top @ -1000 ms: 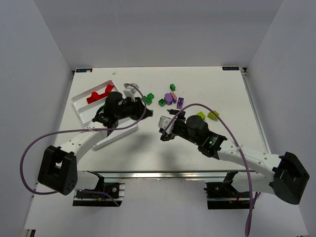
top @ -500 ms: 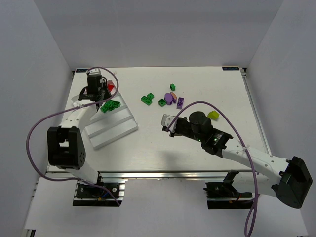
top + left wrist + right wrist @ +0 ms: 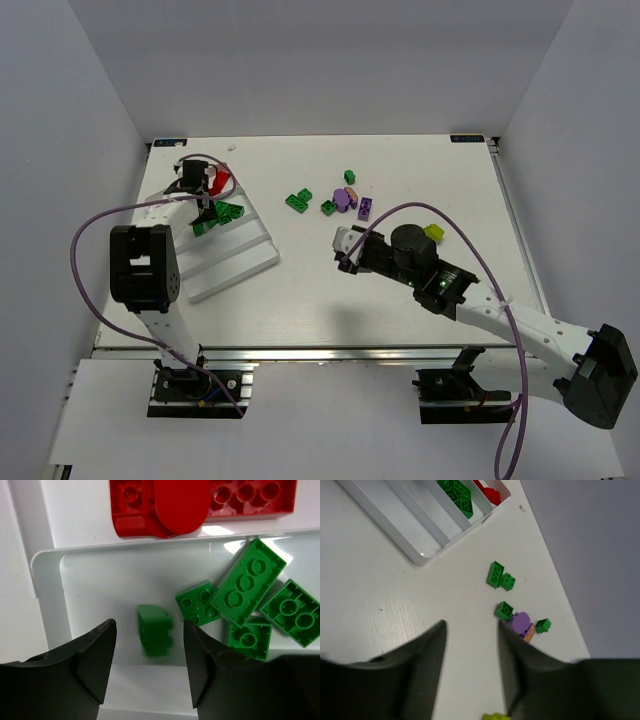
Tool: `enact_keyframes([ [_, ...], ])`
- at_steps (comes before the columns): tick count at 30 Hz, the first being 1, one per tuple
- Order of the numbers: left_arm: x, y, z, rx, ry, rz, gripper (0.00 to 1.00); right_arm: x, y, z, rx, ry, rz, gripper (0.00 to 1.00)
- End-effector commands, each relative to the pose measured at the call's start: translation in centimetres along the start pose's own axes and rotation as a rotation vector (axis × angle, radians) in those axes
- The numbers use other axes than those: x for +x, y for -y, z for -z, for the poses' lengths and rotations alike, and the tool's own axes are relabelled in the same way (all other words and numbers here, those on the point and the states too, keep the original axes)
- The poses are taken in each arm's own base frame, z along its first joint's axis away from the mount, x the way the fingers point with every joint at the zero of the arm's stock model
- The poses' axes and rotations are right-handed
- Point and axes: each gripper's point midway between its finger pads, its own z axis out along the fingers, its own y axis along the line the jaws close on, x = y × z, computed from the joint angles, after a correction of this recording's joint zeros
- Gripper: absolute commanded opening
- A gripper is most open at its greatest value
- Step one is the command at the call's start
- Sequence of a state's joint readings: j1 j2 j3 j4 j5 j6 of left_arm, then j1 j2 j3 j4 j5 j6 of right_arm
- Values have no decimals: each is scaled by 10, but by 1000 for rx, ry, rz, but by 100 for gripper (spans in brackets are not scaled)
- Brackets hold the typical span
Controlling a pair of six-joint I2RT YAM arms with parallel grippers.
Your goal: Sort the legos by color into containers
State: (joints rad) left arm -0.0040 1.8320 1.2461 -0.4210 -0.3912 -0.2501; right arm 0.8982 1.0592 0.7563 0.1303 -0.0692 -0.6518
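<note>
My left gripper [image 3: 205, 192] hangs over the far end of the white tray [image 3: 237, 258], jaws open. In the left wrist view a small blurred green brick [image 3: 155, 630] sits loose below the gap of the gripper [image 3: 148, 625], touching neither finger. It is in the compartment with several other green bricks [image 3: 247, 582]. Red bricks [image 3: 200, 502] fill the neighbouring compartment. My right gripper [image 3: 345, 246] is open over bare table with nothing between its fingers [image 3: 471, 625]. Beyond it lie loose green bricks [image 3: 297, 199], purple ones [image 3: 342, 198] and a yellow-green one [image 3: 433, 232].
The tray's two nearer compartments [image 3: 395, 515] hold nothing. A pinkish brick [image 3: 351, 192] touches the round purple one. Another green brick [image 3: 349, 176] lies farther back. The left arm's cable [image 3: 95, 230] loops over the table's left side.
The left arm swung from the table's middle to the tray's far end, then its jaws parted and the green brick left them. The right gripper shifted slightly right and stands open.
</note>
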Motion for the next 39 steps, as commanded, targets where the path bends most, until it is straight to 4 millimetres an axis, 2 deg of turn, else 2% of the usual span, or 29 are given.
enact_keyframes([
  [1,-36,-14,21,-49,99,45,68,-16,25,6,89,49,-1,60],
  [3,-40,-14,27,-39,117,62,78,-13,36,9,132,48,-16,85],
  [4,-43,-13,31,-30,125,73,79,-11,40,11,147,47,-25,89],
  [10,-64,10,77,197,221,167,85,26,81,23,236,-19,-213,89],
  [11,-80,21,100,304,286,187,85,33,98,30,270,-37,-244,86],
  [12,-83,27,112,365,310,210,84,42,97,31,254,-67,-292,68],
  [13,-74,34,118,425,307,218,77,52,98,27,238,-90,-327,57],
  [14,-87,42,133,507,374,240,71,58,114,32,266,-108,-354,48],
  [15,-91,57,165,661,407,258,62,68,112,33,253,-143,-395,36],
  [16,-79,64,170,723,395,267,50,79,112,27,242,-172,-425,33],
  [17,-88,71,187,808,452,278,28,84,125,29,268,-189,-445,26],
  [18,-84,82,205,919,453,264,20,91,130,29,285,-206,-467,25],
  [19,-82,85,218,976,465,290,18,114,124,28,270,-281,-530,26],
  [20,-79,88,224,1015,464,291,18,120,125,27,268,-302,-550,33],
  [22,-69,95,236,1083,458,283,26,138,130,25,267,-348,-603,44],
  [23,-67,96,238,1094,456,283,42,143,130,24,258,-356,-617,62],
  [26,-64,95,247,1103,459,272,56,153,131,14,216,-372,-650,84],
  [27,-63,97,250,1099,472,256,61,162,129,6,197,-391,-668,85],
  [29,-62,95,255,1069,493,253,65,155,152,-6,219,-362,-688,85],
  [30,-62,94,255,1055,506,239,66,167,153,-18,204,-383,-711,85],
  [31,-62,91,256,1036,516,239,66,155,178,-26,241,-346,-708,84],
  [32,-61,92,256,1029,519,230,66,158,185,-34,249,-346,-719,83],
  [33,-60,91,255,1020,520,231,67,179,183,-50,235,-382,-748,83],
  [34,-60,90,254,1013,522,231,67,164,210,-61,263,-338,-728,82],
  [35,-60,89,254,1007,527,233,67,172,212,-70,259,-359,-753,81],
  [36,-60,89,253,1003,530,232,67,200,205,-89,237,-408,-784,80],
  [37,-61,88,252,995,528,232,67,183,232,-100,258,-359,-759,79],
  [38,-60,88,251,990,529,232,67,190,234,-110,249,-367,-765,78],
  [39,-60,87,250,985,529,229,68,214,223,-124,222,-408,-792,78],
])
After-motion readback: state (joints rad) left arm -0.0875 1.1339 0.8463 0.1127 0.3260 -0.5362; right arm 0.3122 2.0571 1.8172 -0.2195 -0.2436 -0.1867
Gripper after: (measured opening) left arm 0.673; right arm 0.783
